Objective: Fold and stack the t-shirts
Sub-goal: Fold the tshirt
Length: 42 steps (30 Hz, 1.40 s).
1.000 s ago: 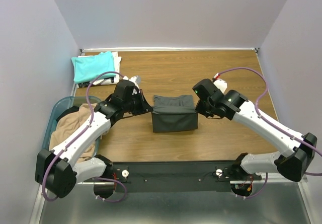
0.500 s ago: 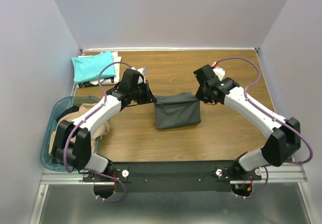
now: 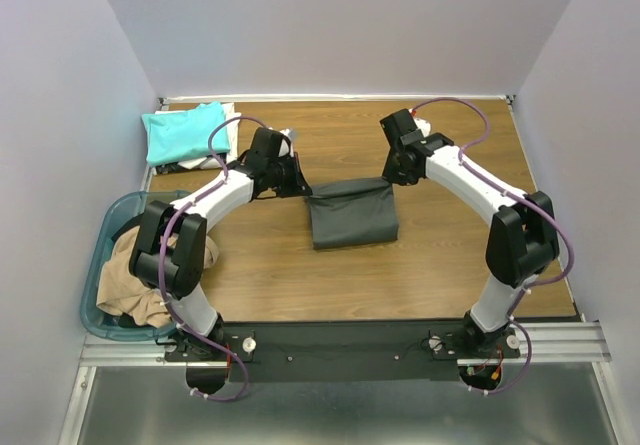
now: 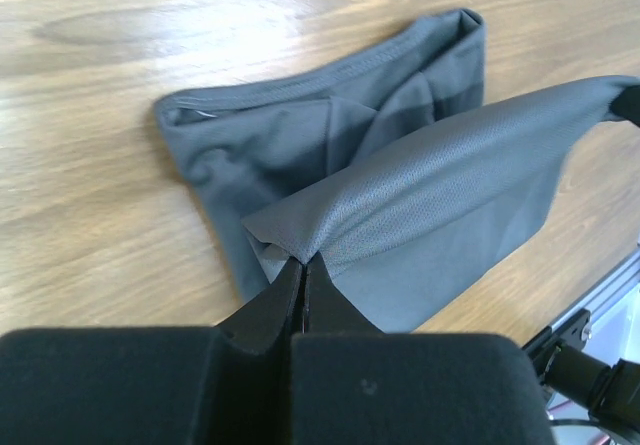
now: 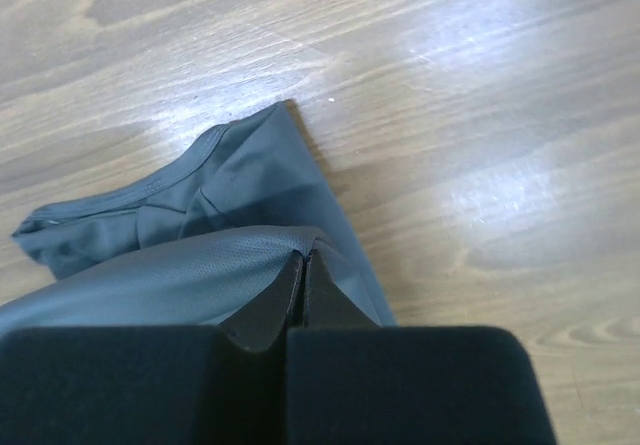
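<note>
Wood-grain table (image 3: 440, 265) spreads between pale grey walls in the overhead view. I start at my left gripper (image 4: 303, 261), low in the middle of its wrist view. Its two fingers are pressed together on a corner of the dark grey shirt (image 4: 300, 155), pinching a fold of cloth so that it rises off the wood. My right gripper (image 5: 303, 255) does the same at the other end, its fingers closed tight on the opposite corner, low in the centre of its own view. Between the two pinches the upper layer of the shirt stretches as a raised band. The rest lies folded flat on the table beneath, in the centre of the overhead view. Further out, at the upper left of the overhead view, a teal shirt (image 3: 183, 133) lies folded on top of a white shirt (image 3: 233, 130), near the back corner of the table. At the left edge, lower down, a blue-green basket (image 3: 92, 295) holds a crumpled tan shirt (image 3: 130, 280)
</note>
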### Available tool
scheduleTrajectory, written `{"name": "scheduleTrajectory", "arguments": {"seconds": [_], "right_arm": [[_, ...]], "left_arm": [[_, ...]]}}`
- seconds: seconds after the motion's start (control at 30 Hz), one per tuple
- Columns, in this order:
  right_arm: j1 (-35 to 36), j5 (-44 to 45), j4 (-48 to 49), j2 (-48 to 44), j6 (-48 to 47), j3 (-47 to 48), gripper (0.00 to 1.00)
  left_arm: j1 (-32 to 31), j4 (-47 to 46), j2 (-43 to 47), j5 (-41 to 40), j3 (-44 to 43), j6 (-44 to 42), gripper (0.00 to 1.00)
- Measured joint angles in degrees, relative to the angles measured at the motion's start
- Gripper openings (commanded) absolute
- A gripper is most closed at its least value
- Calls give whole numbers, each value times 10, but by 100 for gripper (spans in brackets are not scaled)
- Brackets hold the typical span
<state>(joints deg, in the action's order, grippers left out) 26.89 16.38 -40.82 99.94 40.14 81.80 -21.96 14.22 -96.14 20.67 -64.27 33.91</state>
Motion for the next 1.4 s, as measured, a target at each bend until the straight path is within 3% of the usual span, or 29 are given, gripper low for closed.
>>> {"name": "scheduleTrajectory", "arguments": {"seconds": [0.5, 0.53, 0.57, 0.63, 0.67, 0.77, 1.07, 1.4], "right_arm": [[-9, -26, 10, 66, -45, 23, 0], [-9, -26, 10, 68, -47, 24, 1], [-9, -26, 10, 70, -49, 27, 10], [-9, -28, 11, 78, -56, 37, 36], [-9, -27, 11, 83, -58, 42, 52], [-15, -28, 9, 99, -88, 73, 64], [-20, -58, 16, 74, -153, 125, 67], [-9, -151, 46, 4, -166, -1, 67]], "left_arm": [[11, -13, -36, 9, 0, -2, 0], [12, -13, -39, 9, 0, -2, 3], [13, -13, -42, 8, 0, -2, 27], [14, -10, -45, 5, -3, -4, 54], [14, -3, -48, -3, -9, -5, 57], [20, 25, -53, -37, -32, -18, 72], [28, 27, 3, -80, -30, -35, 73], [28, -77, 74, -12, 116, -18, 75]]}}
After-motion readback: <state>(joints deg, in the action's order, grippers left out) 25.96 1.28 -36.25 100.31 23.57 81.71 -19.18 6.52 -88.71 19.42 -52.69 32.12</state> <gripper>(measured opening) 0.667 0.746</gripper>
